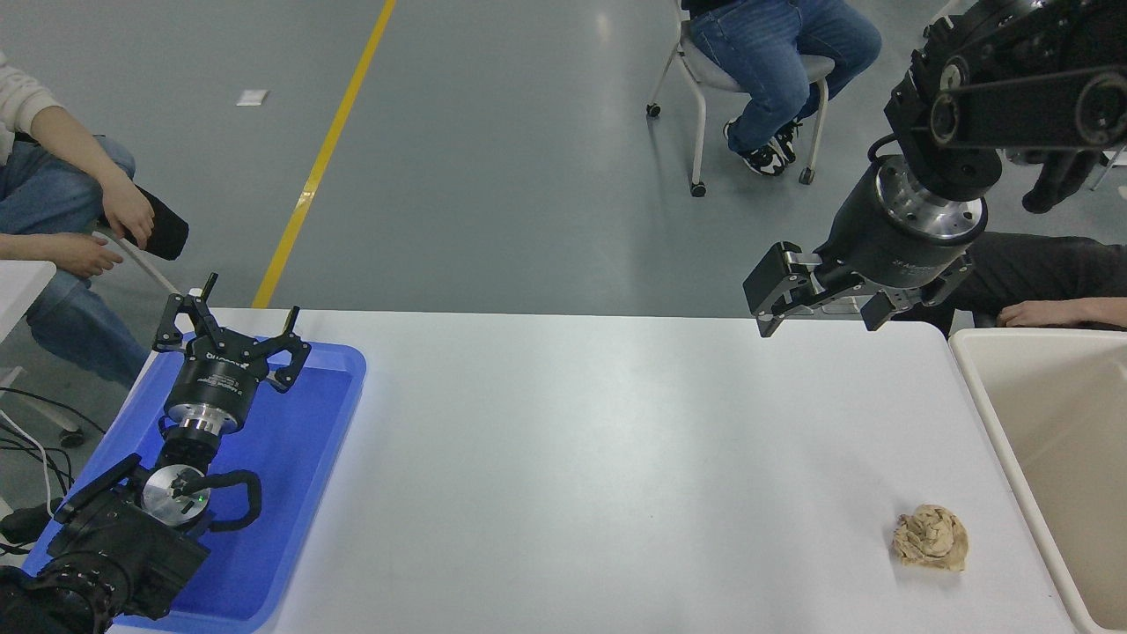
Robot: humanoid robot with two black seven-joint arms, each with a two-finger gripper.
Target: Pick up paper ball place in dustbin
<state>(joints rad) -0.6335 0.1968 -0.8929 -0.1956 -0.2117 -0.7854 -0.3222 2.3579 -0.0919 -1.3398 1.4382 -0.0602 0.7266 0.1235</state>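
Right gripper (819, 308), fingers spread, is hanging well beyond the paper ball (931, 537) beside the dustbin (977, 379); ball likely light, crushable, graspable across its middle.

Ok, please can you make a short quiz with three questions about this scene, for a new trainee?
1. True or false: the crumpled tan paper ball lies inside the shallow bright blue plastic tray.
2. Which claw is high above the table's far edge: A left claw, B right claw?
3. Fill in: the large cream plastic dustbin stands at the table's ____ side, as the picture shows it.

Key: 1 false, it lies on the white table near the dustbin; 2 B; 3 right.
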